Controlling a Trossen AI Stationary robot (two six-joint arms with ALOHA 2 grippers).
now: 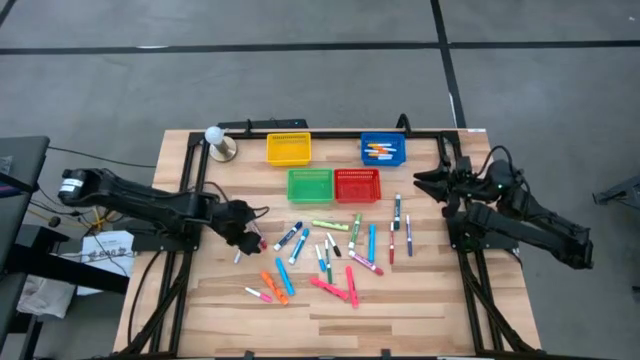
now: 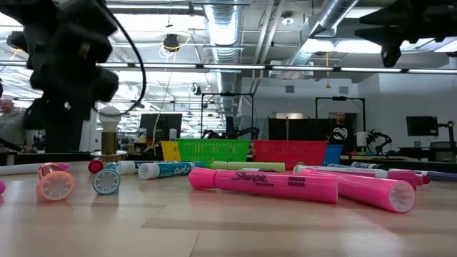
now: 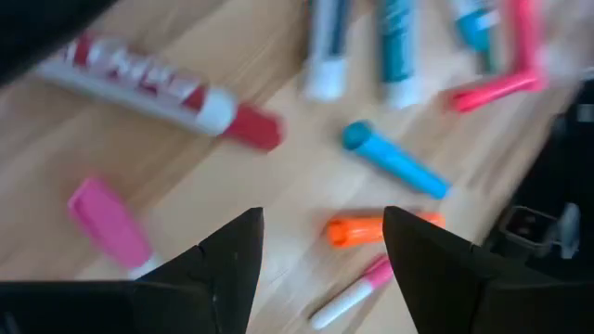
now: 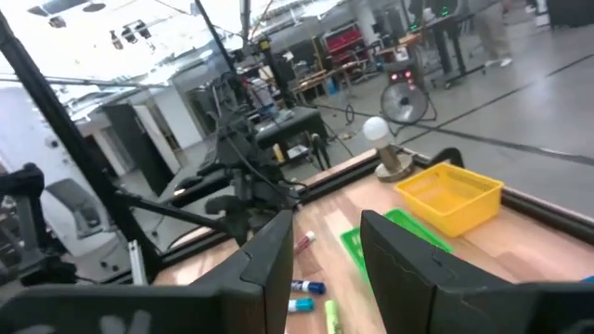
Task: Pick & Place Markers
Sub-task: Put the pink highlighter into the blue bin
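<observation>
Left jaws (image 3: 320, 255) spread wide, empty, poised over markers (image 1: 330, 255) strewn mid-bench (image 1: 420, 310). Right jaws (image 4: 325, 255) parted, empty, parked high at right edge. Step: approach. Next: lower onto nearby marker (image 3: 380, 228), clamp, lift.
</observation>
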